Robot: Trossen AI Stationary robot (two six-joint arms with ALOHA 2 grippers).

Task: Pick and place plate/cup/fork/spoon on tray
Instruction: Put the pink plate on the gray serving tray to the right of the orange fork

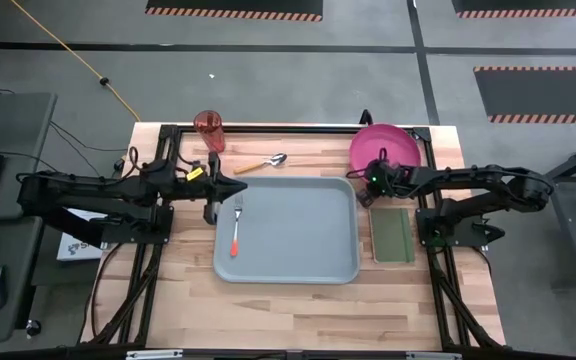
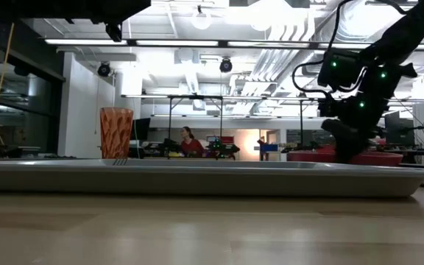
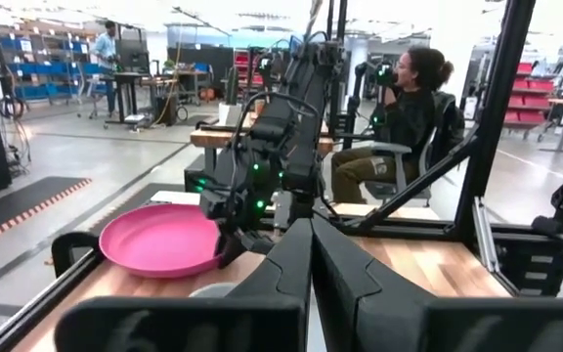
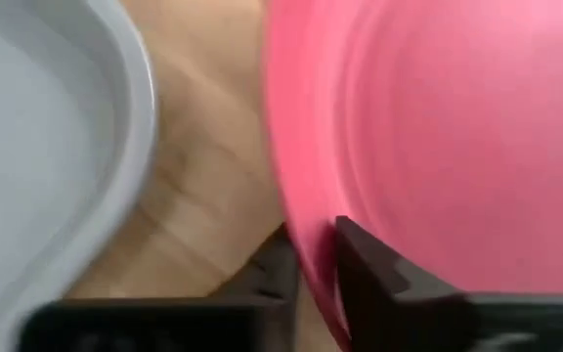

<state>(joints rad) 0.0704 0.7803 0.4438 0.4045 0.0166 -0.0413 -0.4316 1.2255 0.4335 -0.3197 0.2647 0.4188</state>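
Pale blue-grey tray point(image 1: 298, 262) at frame centre, bearing fork point(image 1: 236, 228) along its left edge. Pink plate point(image 1: 396, 143) at upper right, rim pinched between fingers of right gripper point(image 1: 369, 177). Left gripper point(image 1: 240, 186) pressed together, above tray's upper-left corner. Red-orange cup point(image 1: 208, 130) upright at upper left; spoon point(image 1: 263, 164) between cup and tray

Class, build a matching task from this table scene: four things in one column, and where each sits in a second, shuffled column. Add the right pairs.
Things:
1. fork
2. plate
3. cup
4. spoon

Places:
A. back left corner of the table
B. on the tray, left side
C. rim between the right gripper's fingers
D. on the wood just behind the tray

Pairs: 1-B, 2-C, 3-A, 4-D
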